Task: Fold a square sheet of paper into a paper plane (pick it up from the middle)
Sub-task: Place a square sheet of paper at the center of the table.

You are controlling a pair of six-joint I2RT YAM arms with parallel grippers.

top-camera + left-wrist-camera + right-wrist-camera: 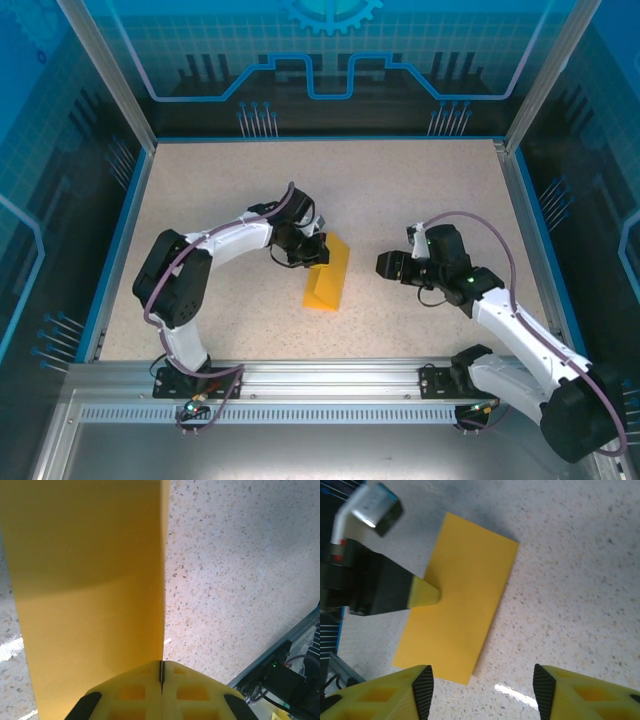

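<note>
Loosely bent square sheet of paper, orange-yellow, pinched by left end effector; right end effector open.

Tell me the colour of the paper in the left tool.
The paper is plain orange-yellow, no pattern; clearest in the right wrist view.

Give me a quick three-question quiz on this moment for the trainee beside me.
1. Which gripper is shut on the orange-yellow paper?
2. True or false: the right gripper also grips the paper.
3. In the right wrist view, the paper's outline is: A) a square, B) a rectangle, C) a pointed dart.

Key
1. The left gripper, closed on the paper's middle.
2. False: it is open, with table showing between its fingers.
3. B.
</note>
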